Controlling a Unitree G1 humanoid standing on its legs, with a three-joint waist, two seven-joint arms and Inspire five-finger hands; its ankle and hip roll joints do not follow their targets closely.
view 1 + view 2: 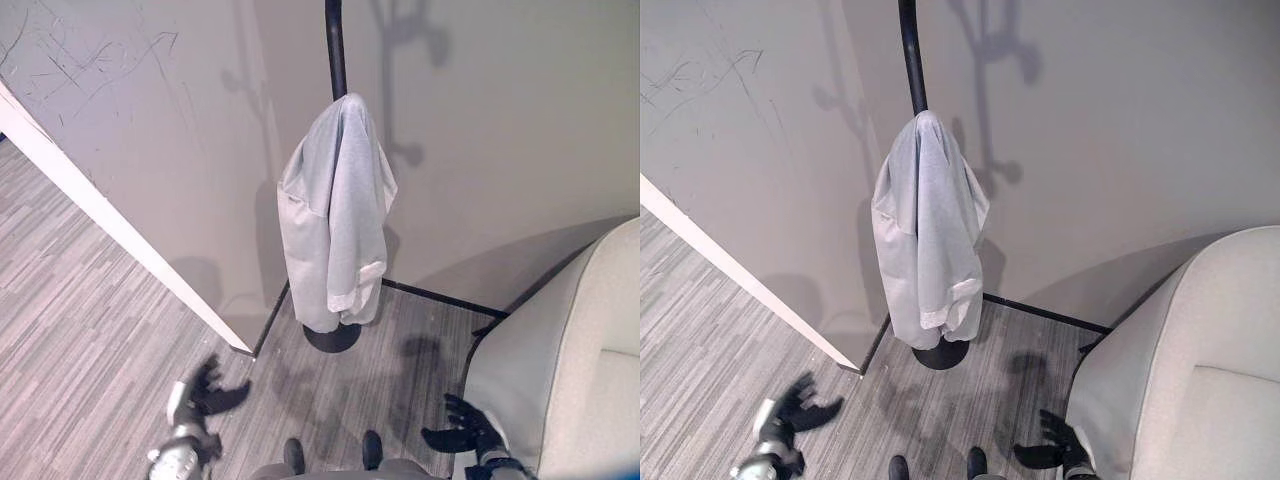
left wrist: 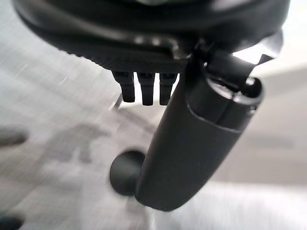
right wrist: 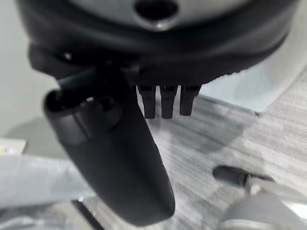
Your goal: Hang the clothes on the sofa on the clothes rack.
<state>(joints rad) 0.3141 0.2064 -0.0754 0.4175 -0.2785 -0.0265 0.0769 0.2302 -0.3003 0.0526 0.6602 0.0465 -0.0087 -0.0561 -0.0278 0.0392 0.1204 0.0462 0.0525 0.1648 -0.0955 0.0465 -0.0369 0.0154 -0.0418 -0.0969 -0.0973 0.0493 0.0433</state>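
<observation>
While the grey shirt (image 1: 335, 215) hangs on the rack (image 1: 334, 45), both hands (image 1: 208, 390) (image 1: 462, 428) open, empty.

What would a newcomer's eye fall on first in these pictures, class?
A pale grey fabric jacket hangs from a black metal clothes rack pole in the corner, above its round black base. A cream upholstered sofa sits at the right, and both open robot hands, left and right, hold nothing.
</observation>
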